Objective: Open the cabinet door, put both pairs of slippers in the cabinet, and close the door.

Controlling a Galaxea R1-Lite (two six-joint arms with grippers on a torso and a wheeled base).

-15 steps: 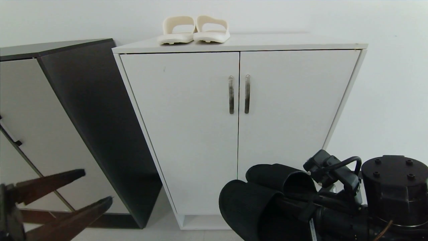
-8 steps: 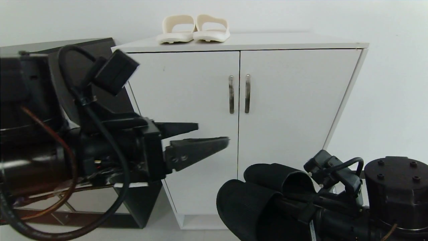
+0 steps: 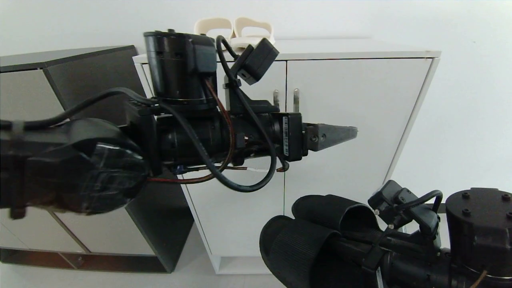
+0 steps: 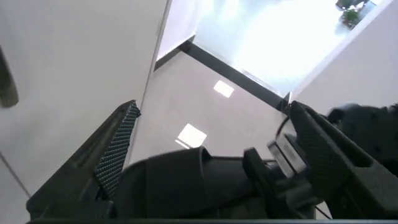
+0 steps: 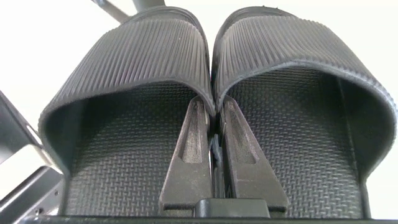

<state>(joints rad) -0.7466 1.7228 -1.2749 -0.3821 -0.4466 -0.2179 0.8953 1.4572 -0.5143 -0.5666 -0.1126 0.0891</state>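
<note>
Two arms show in the head view. The left arm (image 3: 192, 136) lies level across the front of the white cabinet (image 3: 360, 100). Its left gripper (image 3: 340, 136) points toward the robot's right and sits before the right-hand door (image 3: 380, 120), just past the handles (image 3: 296, 100). In the left wrist view the left gripper (image 4: 214, 112) has its fingers (image 4: 118, 146) spread wide, with nothing between them. The right arm (image 3: 472, 240) sits low on the robot's right.

The black slippers (image 3: 312, 236) are a pair with ribbed straps and dimpled footbeds (the right wrist view looks straight into them). They are held side by side, low in front of the right-hand door. The right gripper (image 5: 214, 124) is clamped on them, one finger inside each slipper, pinching the two adjoining strap edges together.

Both cabinet doors are shut. The beige slippers (image 3: 252, 30) rest on the cabinet top toward its left end, partly hidden behind the left arm, above the left gripper and well apart from the right one. A dark cabinet (image 3: 100, 80) stands just beside the white one, on the robot's left.
</note>
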